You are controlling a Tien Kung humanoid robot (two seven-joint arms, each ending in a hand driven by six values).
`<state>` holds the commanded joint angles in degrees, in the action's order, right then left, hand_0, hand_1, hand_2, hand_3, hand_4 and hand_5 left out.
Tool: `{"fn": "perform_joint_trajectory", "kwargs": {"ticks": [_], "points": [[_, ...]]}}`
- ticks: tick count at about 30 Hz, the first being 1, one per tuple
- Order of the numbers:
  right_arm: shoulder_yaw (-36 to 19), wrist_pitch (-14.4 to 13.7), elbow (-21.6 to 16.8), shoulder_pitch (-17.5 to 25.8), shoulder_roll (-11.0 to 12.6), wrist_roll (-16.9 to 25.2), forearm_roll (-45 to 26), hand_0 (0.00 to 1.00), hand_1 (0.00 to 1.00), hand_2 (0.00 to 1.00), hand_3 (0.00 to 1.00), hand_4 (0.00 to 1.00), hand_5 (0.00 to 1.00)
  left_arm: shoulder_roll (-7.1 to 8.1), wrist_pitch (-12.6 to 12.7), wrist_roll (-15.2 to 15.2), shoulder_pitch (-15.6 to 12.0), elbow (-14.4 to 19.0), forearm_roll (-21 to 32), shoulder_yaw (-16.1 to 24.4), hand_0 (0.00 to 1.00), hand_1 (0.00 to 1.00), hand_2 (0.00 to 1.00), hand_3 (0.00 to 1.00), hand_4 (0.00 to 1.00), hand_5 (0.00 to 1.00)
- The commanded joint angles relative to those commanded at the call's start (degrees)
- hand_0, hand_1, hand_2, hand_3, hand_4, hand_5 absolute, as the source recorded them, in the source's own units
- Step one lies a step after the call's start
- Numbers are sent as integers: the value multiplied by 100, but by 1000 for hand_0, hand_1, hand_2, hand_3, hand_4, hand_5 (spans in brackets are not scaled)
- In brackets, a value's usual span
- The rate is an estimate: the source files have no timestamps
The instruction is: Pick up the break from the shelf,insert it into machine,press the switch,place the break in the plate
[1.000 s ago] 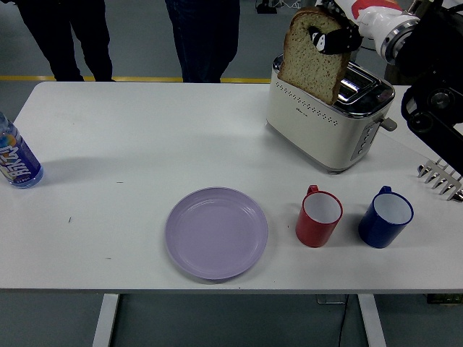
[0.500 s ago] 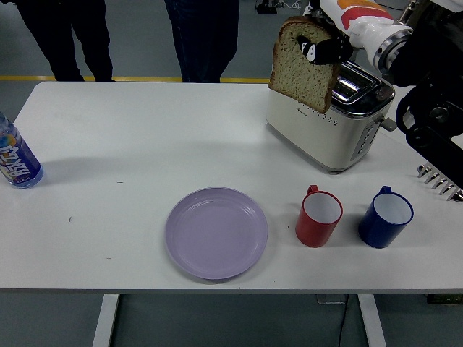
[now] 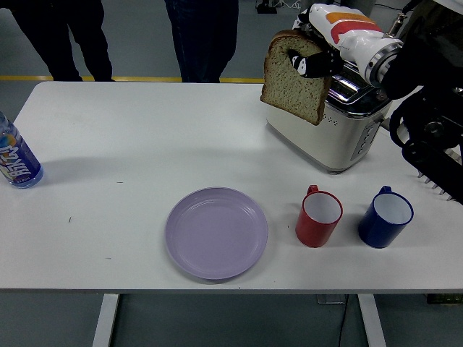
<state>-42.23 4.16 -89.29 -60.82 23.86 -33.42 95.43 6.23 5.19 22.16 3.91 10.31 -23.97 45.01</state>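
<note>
A slice of brown bread (image 3: 291, 83) hangs in the air, tilted, in front of the cream toaster's (image 3: 325, 130) left end. My right hand (image 3: 312, 59) is shut on the slice's top edge, a black finger curled over its face. The lilac plate (image 3: 216, 232) lies near the table's front edge, well below and left of the bread. The toaster's chrome slots (image 3: 352, 87) show behind the hand. No left hand is in view.
A red mug (image 3: 318, 216) and a blue mug (image 3: 385, 216) stand right of the plate. A water bottle (image 3: 16, 159) sits at the far left edge. Two people stand beyond the table's far side. Metal prongs (image 3: 438, 186) show at the right edge.
My right hand has carried the bread leftward, toward the table's middle. The slice now tilts slightly less.
</note>
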Motion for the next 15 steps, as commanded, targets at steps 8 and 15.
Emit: {"fn": "perform_joint_trajectory", "kwargs": {"ticks": [8, 15], "points": [[46, 21, -241, 78, 27, -16, -155, 86, 167, 410, 450, 430, 100, -3, 1, 9, -18, 0, -45, 36, 382, 501, 656, 781, 649, 998], [92, 54, -467, 172, 64, -37, -383, 86, 167, 409, 449, 430, 101, -2, -6, 14, -28, 0, -74, 59, 382, 501, 657, 782, 649, 998]]}}
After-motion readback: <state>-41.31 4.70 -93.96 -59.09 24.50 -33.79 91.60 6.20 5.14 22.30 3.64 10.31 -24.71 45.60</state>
